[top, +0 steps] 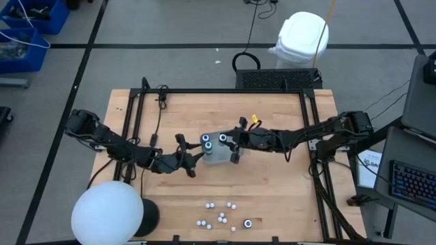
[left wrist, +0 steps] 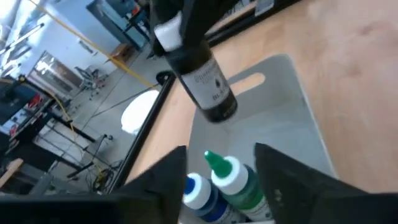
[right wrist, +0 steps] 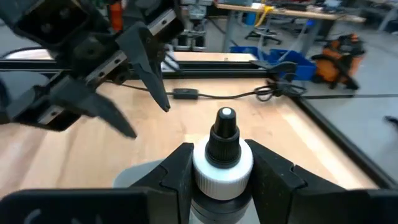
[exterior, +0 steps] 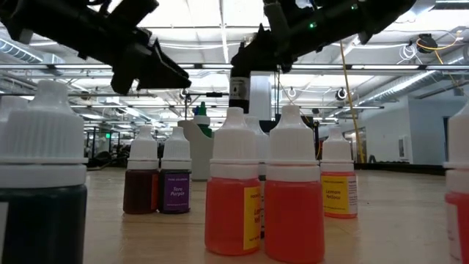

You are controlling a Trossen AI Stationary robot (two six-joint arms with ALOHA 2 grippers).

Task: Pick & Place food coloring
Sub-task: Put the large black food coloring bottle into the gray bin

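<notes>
Two bottles [top: 206,141] sit in tray [top: 216,155] mid-tabletop; right claw [right wrist: 222,168] clamped on black bottle [left wrist: 204,78] above it, left claw [left wrist: 221,177] apart; roughly ten bottles [top: 221,218] remain near front edge.

The labels of the small capped bottles [top: 219,219] cannot be read from above (too small); the nearest bottle [exterior: 40,183] is cut off at the low view's edge.

Orange-red bottles [exterior: 264,202] with white caps, purple bottle [exterior: 176,182], grey tray [top: 216,154], pale wood table [top: 272,184]
</notes>
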